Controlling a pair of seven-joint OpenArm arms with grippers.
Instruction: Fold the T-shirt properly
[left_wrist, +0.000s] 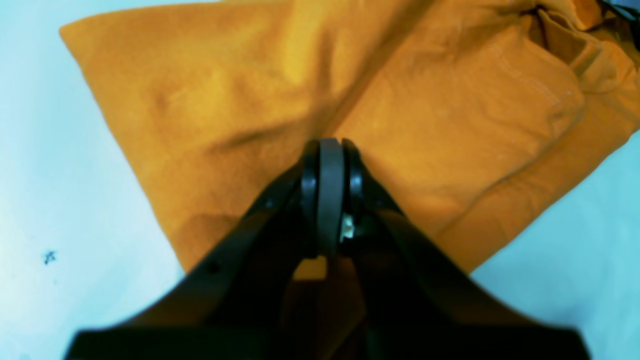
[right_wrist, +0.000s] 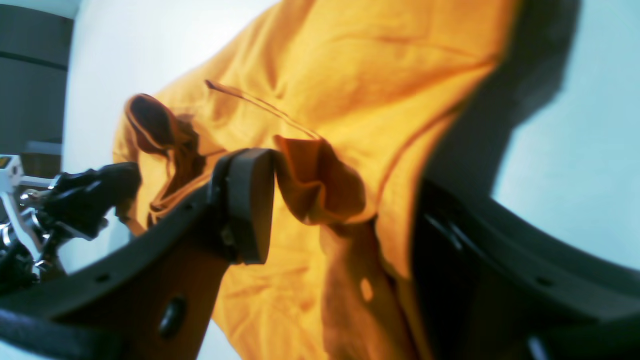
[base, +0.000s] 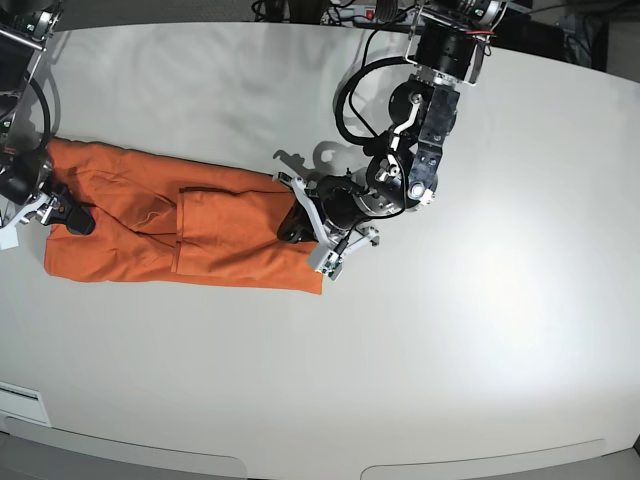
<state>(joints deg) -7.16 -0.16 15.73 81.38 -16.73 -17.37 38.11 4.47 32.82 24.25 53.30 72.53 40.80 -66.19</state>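
The T-shirt (base: 180, 228) lies as a long folded band across the left half of the base view, on the white table (base: 480, 330). The left gripper (base: 296, 224), at the band's right end, is closed, above the cloth and holding nothing. The right gripper (base: 68, 212), at far left, stands wide with bunched fabric between its jaws, holding nothing; closing there could crease it. No readable writing shows.
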